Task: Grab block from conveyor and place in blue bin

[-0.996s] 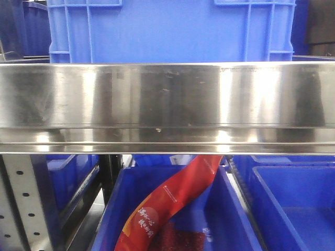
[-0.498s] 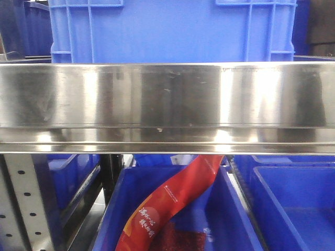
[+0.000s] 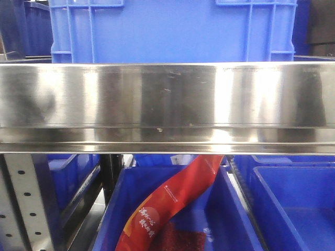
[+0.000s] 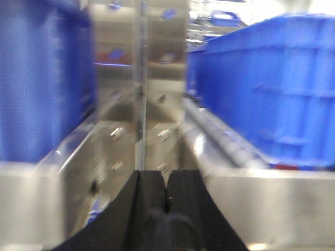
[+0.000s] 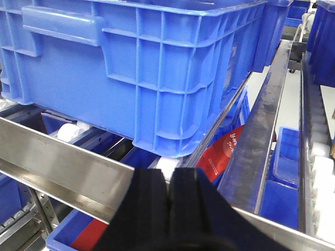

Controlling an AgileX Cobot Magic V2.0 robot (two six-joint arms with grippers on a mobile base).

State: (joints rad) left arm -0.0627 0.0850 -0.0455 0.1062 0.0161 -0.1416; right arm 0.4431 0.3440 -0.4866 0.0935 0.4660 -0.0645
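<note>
Left fingers (image 4: 167,196) are pressed together, nothing between them, pointing down a shiny steel channel (image 4: 141,130). A blue bin (image 4: 267,89) sits to their right and another blue wall (image 4: 42,78) to their left; this view is blurred. Right fingers (image 5: 168,201) are also closed flat on each other, empty, hovering just above a steel rail (image 5: 63,167). Beyond their tips stands a big blue crate (image 5: 131,63) on rollers, and below it a red banner (image 5: 230,149) lies in a lower bin. The front view shows the steel rail (image 3: 167,104) and the banner (image 3: 172,201). No green block shows in any view.
</note>
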